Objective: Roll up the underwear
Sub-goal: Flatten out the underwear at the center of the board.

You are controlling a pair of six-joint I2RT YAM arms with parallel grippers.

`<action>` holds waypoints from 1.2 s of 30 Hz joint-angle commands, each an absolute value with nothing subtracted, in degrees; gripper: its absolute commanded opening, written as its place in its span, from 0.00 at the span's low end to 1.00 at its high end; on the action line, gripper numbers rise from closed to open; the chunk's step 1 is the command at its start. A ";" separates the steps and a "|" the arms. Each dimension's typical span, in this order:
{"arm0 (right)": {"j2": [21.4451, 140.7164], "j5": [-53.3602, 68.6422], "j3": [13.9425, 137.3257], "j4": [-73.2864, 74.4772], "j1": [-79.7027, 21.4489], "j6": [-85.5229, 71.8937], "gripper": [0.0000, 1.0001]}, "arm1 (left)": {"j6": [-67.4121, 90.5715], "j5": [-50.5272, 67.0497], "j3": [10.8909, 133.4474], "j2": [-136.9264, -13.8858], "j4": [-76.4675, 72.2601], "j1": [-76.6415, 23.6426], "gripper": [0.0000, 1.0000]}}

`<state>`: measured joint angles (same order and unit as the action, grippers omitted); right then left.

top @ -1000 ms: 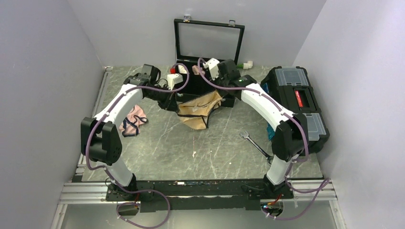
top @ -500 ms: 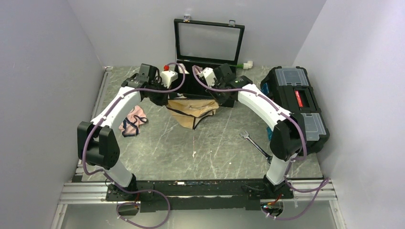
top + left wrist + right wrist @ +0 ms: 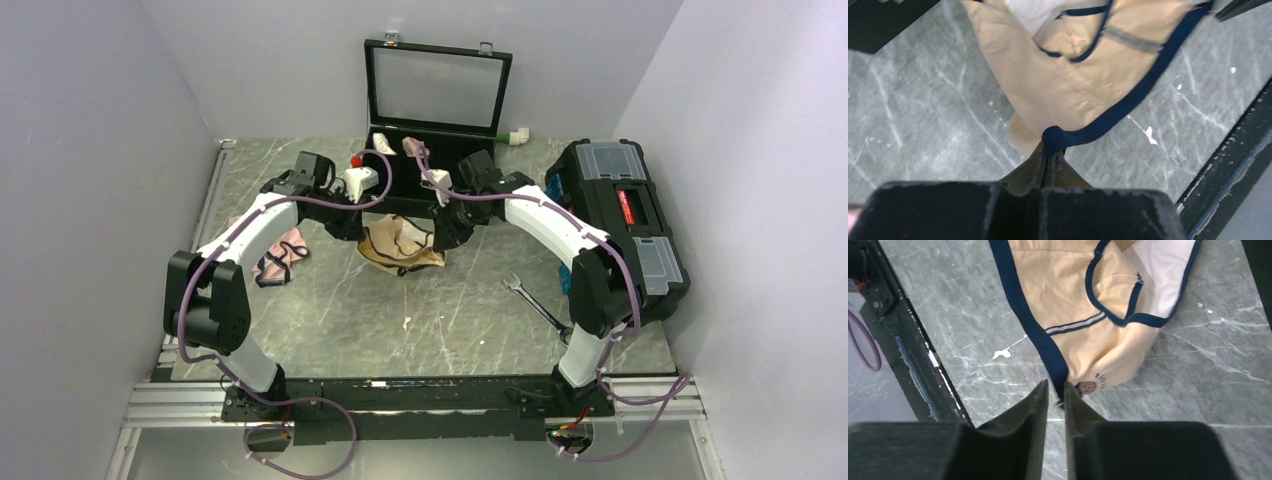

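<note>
The tan underwear [image 3: 402,246] with navy edging hangs slack above the marble table in front of the open black case. My left gripper [image 3: 358,222] is at its left side. In the left wrist view the left gripper [image 3: 1048,150] is shut on the navy edging of the underwear [image 3: 1068,85]. My right gripper [image 3: 440,235] is at its right side. In the right wrist view the right gripper [image 3: 1055,390] is slightly open, with the navy band at its tips. The underwear [image 3: 1068,300] spreads away from it above the table.
Pink underwear [image 3: 278,250] lies at the left. The open black case [image 3: 437,90] stands at the back with small fabric rolls [image 3: 410,146] in it. A black toolbox [image 3: 620,200] is at the right, and a wrench [image 3: 535,300] lies in front of it.
Both grippers have come down, the right one also towards the near side. The underwear, held stretched wide before the case, now sags slack above the table.
</note>
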<state>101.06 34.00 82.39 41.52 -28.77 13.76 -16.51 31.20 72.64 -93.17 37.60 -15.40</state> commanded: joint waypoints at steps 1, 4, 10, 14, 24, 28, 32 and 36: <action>98.13 44.09 81.63 35.77 -26.34 12.27 0.27 | -16.68 41.67 73.81 -91.56 35.23 -15.18 0.00; 99.50 46.94 82.58 35.55 -24.91 11.49 0.40 | -14.75 44.27 75.08 -92.74 36.12 -14.83 0.00; 100.36 50.73 82.34 32.93 -24.00 10.75 0.58 | -11.22 48.87 81.07 -98.06 40.71 -14.12 0.00; 99.82 51.38 80.45 28.51 -25.23 9.61 0.67 | -9.92 51.44 83.84 -100.94 42.71 -14.08 0.00; 103.92 49.48 77.43 13.96 -30.10 3.74 0.70 | -9.41 53.07 84.54 -102.63 43.13 -14.09 0.00; 105.25 47.07 75.66 8.25 -31.79 1.51 0.70 | -9.45 53.28 84.14 -102.48 42.99 -14.00 0.00; 105.62 44.12 73.02 3.45 -33.65 0.95 0.67 | -9.58 53.43 84.35 -102.65 43.45 -13.99 0.00; 105.89 40.37 71.55 1.58 -34.75 1.61 0.63 | -9.72 53.35 84.38 -102.58 43.60 -13.92 0.00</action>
